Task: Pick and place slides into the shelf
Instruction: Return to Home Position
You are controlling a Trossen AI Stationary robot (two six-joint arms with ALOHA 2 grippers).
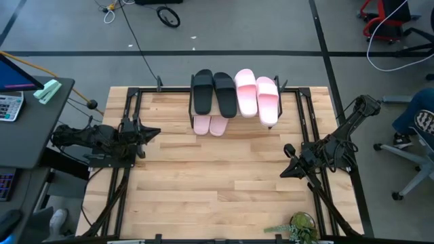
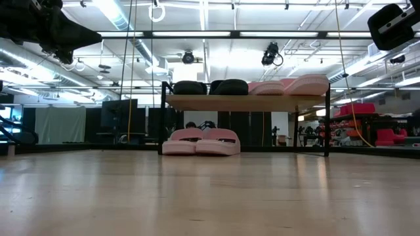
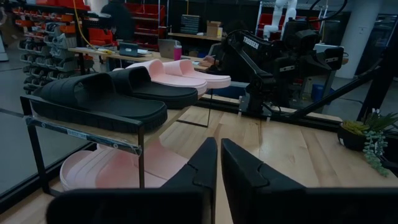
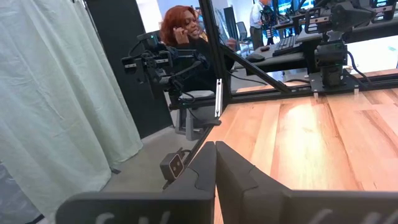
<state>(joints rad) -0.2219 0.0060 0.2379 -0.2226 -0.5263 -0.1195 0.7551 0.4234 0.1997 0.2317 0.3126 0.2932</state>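
looking down, the shelf [image 1: 245, 120] covers most of the two lower pink slides [image 1: 210, 126], only their ends peeking out; the little plant [image 1: 302, 227] is clipped by the bottom edge.

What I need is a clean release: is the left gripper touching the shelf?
Apart. The high view shows bare tabletop between the left gripper and the shelf.

Matt foam slides [image 1: 203, 91] — shelf [image 2: 230, 102] of pale wood, black metal.

Four slides [image 1: 224, 93] lie atop the shelf [image 2: 230, 102], two beneath it.
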